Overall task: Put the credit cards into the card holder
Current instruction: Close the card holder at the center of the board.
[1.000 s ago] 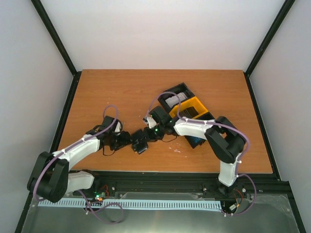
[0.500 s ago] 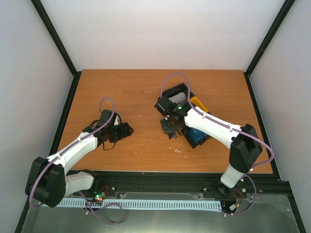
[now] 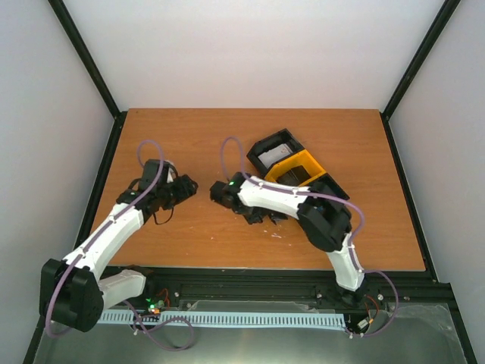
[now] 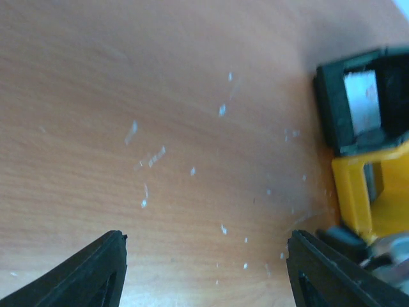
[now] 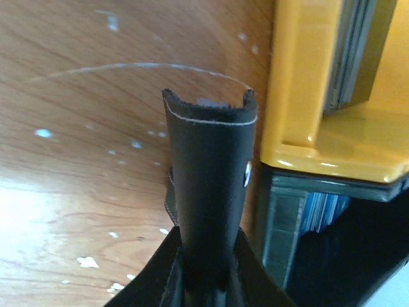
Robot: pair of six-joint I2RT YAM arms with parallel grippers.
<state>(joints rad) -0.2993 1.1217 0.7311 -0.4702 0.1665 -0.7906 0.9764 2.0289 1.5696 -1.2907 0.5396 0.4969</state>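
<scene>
My right gripper (image 5: 208, 272) is pinched on the card holder (image 5: 211, 179). Both fingers squeeze the lower end of its black leather, and the rest stands out of my jaws as a narrow strip with a stitched top edge and a small pale spot on its right edge. Behind it lies the wooden table (image 5: 77, 160); I cannot tell whether the holder touches the wood. Just beside it on the right is the tray (image 5: 300, 128). Its yellow compartment holds a grey stack of cards (image 5: 350, 57) standing on edge, and in the dark compartment next to it the blue credit cards (image 5: 321, 211) show their edges. Seen from above, my right arm folds back on itself, so this grip sits just off the tray's near-left side, about mid-table. My left gripper (image 4: 206, 256) is spread wide with nothing between its fingers, only bare, scuffed wood. It faces the tray from the left and is well apart from it. Past the finger on the right of that view I see the tray's end black compartment with a grey-white card (image 4: 363, 102) lying in it.
</scene>
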